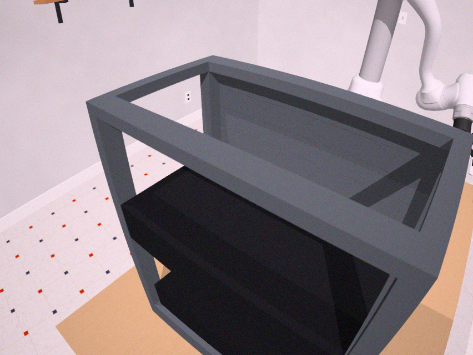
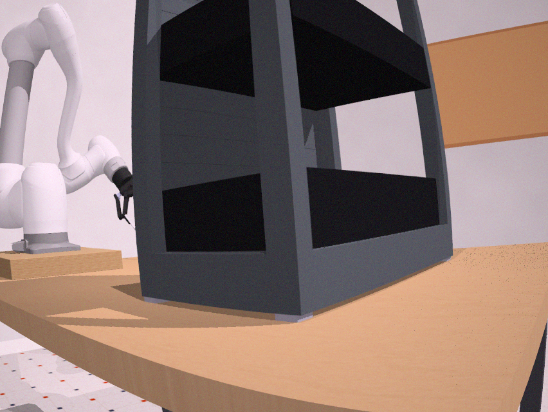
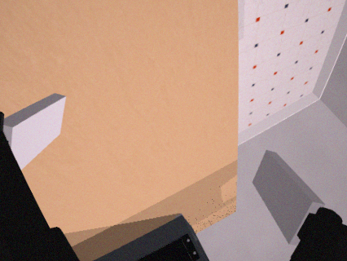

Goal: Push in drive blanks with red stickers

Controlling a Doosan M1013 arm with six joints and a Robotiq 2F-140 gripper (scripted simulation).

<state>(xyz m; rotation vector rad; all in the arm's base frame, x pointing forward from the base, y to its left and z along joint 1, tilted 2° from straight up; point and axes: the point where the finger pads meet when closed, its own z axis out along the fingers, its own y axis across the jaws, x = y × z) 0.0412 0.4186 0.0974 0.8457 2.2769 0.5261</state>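
Wide-spread dark fingers frame a tan table top (image 3: 125,65), a pale block (image 3: 35,126) at its left, speckled floor tiles (image 3: 287,38) beyond its right edge.
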